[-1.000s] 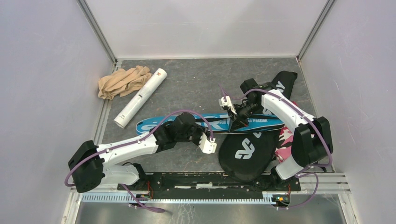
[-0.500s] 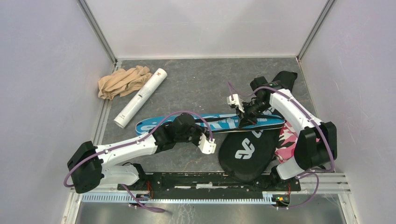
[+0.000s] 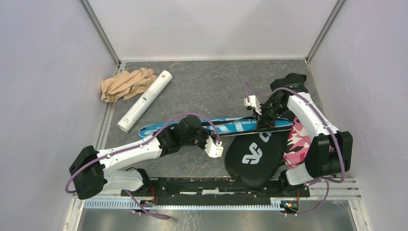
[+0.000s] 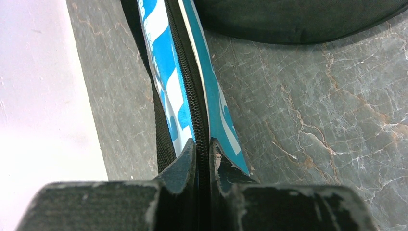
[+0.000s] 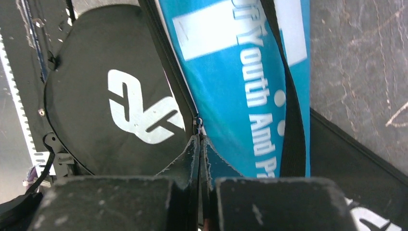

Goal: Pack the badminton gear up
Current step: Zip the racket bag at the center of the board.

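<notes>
A blue racket cover with white lettering lies across the middle of the table, its right end resting on a black racket cover. My left gripper is shut on the blue cover's zipped edge near the cover's middle. My right gripper is shut on the small zipper pull at the blue cover's near edge, over the black cover, toward the blue cover's right end. A long white tube lies at the back left.
A tan cloth bundle sits beside the tube near the left wall. A pink camouflage-patterned item lies against the black cover at the right, next to the right arm's base. Walls close in the table on three sides.
My right gripper has slid to the right along the blue cover's edge, still pinching the zipper pull. The left gripper and the covers have stayed put.
</notes>
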Action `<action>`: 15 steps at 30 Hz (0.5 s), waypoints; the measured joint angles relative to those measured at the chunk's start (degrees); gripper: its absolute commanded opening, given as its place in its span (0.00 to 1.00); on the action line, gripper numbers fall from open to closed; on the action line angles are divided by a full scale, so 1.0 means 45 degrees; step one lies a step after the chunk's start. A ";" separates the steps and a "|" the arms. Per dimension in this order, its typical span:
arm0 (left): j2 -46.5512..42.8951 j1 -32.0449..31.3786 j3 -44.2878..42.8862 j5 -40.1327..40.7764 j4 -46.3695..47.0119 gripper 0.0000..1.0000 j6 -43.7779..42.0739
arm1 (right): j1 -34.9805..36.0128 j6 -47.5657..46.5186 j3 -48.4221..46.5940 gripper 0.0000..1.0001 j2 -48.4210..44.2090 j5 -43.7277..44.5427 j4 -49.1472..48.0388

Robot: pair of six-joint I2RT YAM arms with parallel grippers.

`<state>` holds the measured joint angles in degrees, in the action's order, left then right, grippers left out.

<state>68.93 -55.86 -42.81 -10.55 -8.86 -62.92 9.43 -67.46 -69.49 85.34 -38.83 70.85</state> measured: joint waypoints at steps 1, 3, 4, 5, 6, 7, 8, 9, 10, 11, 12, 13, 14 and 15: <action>0.0000 0.0000 -0.0034 0.0000 -0.0049 0.02 0.0005 | -0.0146 -0.0044 0.0000 0.00 -0.0015 0.0092 0.0015; 0.0000 0.0000 -0.0131 0.0010 -0.0185 0.02 0.0005 | -0.0452 -0.0136 0.0000 0.00 -0.0049 0.0355 0.0049; 0.0000 0.0000 -0.0180 0.0015 -0.0257 0.02 0.0010 | -0.0641 -0.0219 0.0000 0.00 -0.0058 0.0466 0.0068; 0.0000 0.0000 -0.0248 0.0019 -0.0359 0.02 0.0010 | -0.0816 -0.0291 0.0000 0.00 -0.0063 0.0607 0.0087; 0.0005 0.0005 -0.0316 0.0019 -0.0461 0.02 0.0015 | -0.1020 -0.0364 0.0000 0.00 -0.0068 0.0729 0.0107; 0.0005 0.0005 -0.0374 0.0024 -0.0515 0.02 0.0024 | -0.1224 -0.0457 0.0000 0.00 -0.0068 0.0835 0.0126; 0.0005 0.0005 -0.0423 0.0024 -0.0573 0.02 0.0058 | -0.1433 -0.0549 0.0000 0.00 -0.0068 0.0928 0.0146; 0.0005 0.0005 -0.0486 0.0029 -0.0670 0.02 0.0121 | -0.1685 -0.0661 0.0000 0.00 -0.0068 0.1020 0.0170; 0.0005 0.0019 -0.0529 0.0024 -0.0743 0.02 0.0160 | -0.1967 -0.0772 0.0000 0.00 -0.0068 0.1093 0.0194; 0.0005 0.0034 -0.0568 0.0024 -0.0797 0.02 0.0199 | -0.2263 -0.0879 0.0000 0.00 -0.0068 0.1205 0.0219; 0.0005 0.0053 -0.0602 0.0024 -0.0865 0.02 0.0219 | -0.2540 -0.0981 0.0000 0.00 -0.0063 0.1282 0.0233; 0.0005 0.0068 -0.0636 0.0024 -0.0952 0.02 0.0238 | -0.2832 -0.1103 -0.0005 0.00 -0.0049 0.1355 0.0248; 0.0005 0.0083 -0.0670 0.0019 -0.1030 0.02 0.0267 | -0.3084 -0.1200 -0.0010 0.00 -0.0034 0.1413 0.0257; 0.0005 0.0097 -0.0704 0.0015 -0.1083 0.02 0.0306 | -0.3356 -0.1331 -0.0029 0.00 -0.0010 0.1481 0.0287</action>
<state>68.95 -55.42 -45.98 -10.48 -13.74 -61.54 -5.67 -73.45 -69.63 85.30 -32.16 72.14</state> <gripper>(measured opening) 0.128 0.004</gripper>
